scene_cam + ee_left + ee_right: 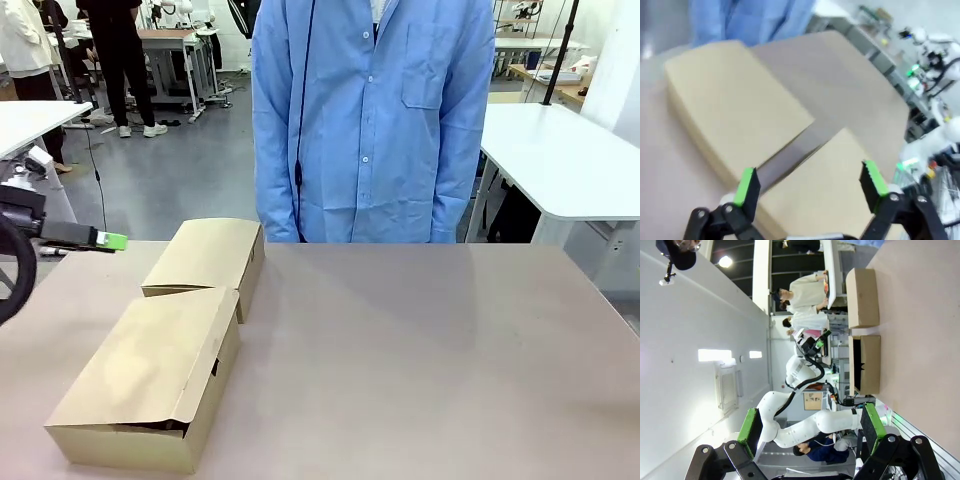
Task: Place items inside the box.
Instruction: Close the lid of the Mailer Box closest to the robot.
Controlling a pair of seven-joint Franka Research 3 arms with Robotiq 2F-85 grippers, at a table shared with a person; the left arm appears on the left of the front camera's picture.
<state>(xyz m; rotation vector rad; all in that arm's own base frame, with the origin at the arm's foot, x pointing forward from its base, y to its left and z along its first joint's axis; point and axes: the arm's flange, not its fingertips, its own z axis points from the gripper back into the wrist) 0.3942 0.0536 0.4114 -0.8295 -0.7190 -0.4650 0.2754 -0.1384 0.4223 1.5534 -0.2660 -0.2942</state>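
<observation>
Two tan cardboard boxes lie on the left half of the table, a near box (140, 385) and a far box (205, 255), both with lids down. My left gripper (105, 240) hovers at the left edge, beside the far box. In the left wrist view it (810, 182) stands open and empty above the seam between the far box (735, 105) and the near box (830, 185). My right gripper (809, 422) is open and empty, far from the boxes (863, 297). The pouches, staplers, knife and marker are out of view.
A person in a blue shirt (375, 120) stands at the far edge, hands out of sight. The brown tabletop (430, 360) stretches bare to the right of the boxes. White tables (560, 160) stand behind.
</observation>
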